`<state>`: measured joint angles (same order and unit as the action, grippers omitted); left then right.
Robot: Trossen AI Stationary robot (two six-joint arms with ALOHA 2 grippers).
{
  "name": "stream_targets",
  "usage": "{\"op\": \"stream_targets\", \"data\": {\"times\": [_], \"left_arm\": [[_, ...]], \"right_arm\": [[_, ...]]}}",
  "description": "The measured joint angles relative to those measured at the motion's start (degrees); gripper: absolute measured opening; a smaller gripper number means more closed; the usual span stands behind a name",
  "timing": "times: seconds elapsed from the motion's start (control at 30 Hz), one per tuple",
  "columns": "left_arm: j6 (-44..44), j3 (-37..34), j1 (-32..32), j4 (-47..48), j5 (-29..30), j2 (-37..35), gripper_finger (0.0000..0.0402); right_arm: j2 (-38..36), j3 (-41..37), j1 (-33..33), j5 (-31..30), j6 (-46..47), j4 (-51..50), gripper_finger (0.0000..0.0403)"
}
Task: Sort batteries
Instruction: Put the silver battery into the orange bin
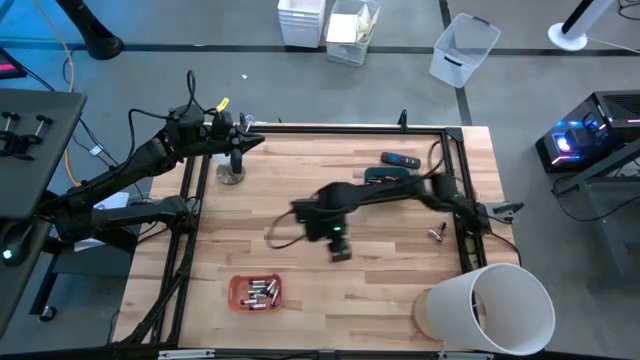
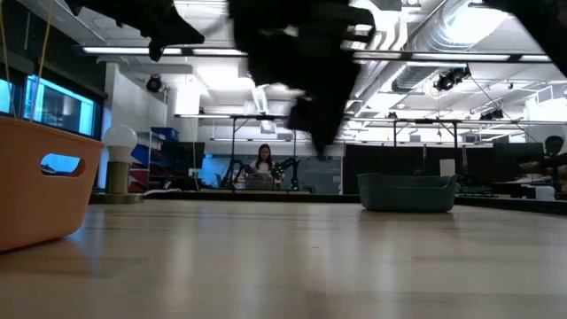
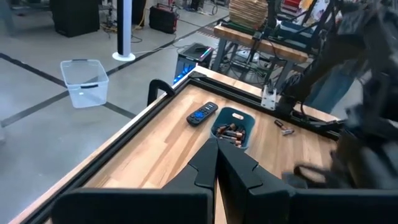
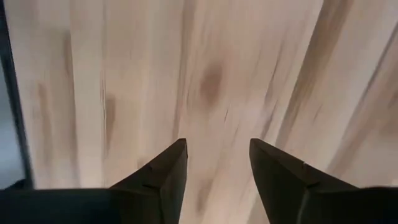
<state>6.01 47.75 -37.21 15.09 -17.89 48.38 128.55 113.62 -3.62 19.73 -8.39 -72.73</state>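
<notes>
Right wrist: right gripper [image 4: 214, 165] apart, seemingly empty | above table [image 4: 249, 62]

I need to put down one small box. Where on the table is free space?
Bare wood lies between the orange tray and the white bucket, and left of the right gripper. It is crowded around the teal bin, the remote and the loose battery.

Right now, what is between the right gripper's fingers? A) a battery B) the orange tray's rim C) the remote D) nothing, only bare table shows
D: in the right wrist view the right gripper has its fingers apart, with only bare wooden table between them.
</notes>
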Motion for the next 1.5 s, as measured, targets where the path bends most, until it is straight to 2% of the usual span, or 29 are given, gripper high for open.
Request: {"op": "stream_targets", "data": {"times": [0.13, 0.27, 0.37, 0.5, 0.6, 0.73, 0.87, 1.13, 1.37, 1.5], "left_arm": [[-0.75, 0.0, -0.2, -0.35, -0.02, 0.0, 0.0], [-0.73, 0.0, -0.39, -2.09, 0.02, 0.0, 0.0], [-0.76, 0.0, -0.39, -3.73, 0.04, 0.0, 0.0], [-0.75, 0.0, -0.39, -5.44, 0.04, -0.02, 0.0], [-0.72, 0.0, -0.41, -5.87, 0.07, -0.02, 0.0], [-0.13, 0.0, -0.41, -5.98, 0.09, -0.02, 0.0], [-0.07, 0.0, -0.41, -5.97, 0.09, -0.02, 0.0], [-0.07, 0.0, -0.42, -5.95, 0.09, -0.02, 0.0], [0.91, 0.0, -0.44, -5.9, 0.13, -0.02, 0.0], [0.95, 0.0, -0.44, -5.9, 0.13, 0.0, 0.0]], "right_arm": [[-14.08, -23.12, 1.03, -0.42, 7.51, 7.07, 0.0155], [-29.17, -43.41, 1.8, -7.77, 19.12, 8.28, 0.0149], [-39.3, -53.13, 2.49, -13.75, 30.91, 6.55, 0.0149], [-48.0, -61.79, 3.78, -14.21, 46.73, 4.91, 0.0149], [-51.42, -66.94, 4.04, -13.04, 53.29, 4.46, 0.0149], [-52.13, -72.27, 4.02, -12.13, 57.13, 4.99, 0.0149], [-52.07, -76.36, 4.02, -10.66, 57.45, 7.56, 0.0149], [-52.04, -80.72, 4.02, -13.14, 57.45, 13.21, 0.0149], [-52.17, -83.76, 4.04, -10.92, 58.9, 18.93, 0.0149], [-52.22, -84.67, 4.07, -10.22, 59.09, 19.8, 0.012]]}}
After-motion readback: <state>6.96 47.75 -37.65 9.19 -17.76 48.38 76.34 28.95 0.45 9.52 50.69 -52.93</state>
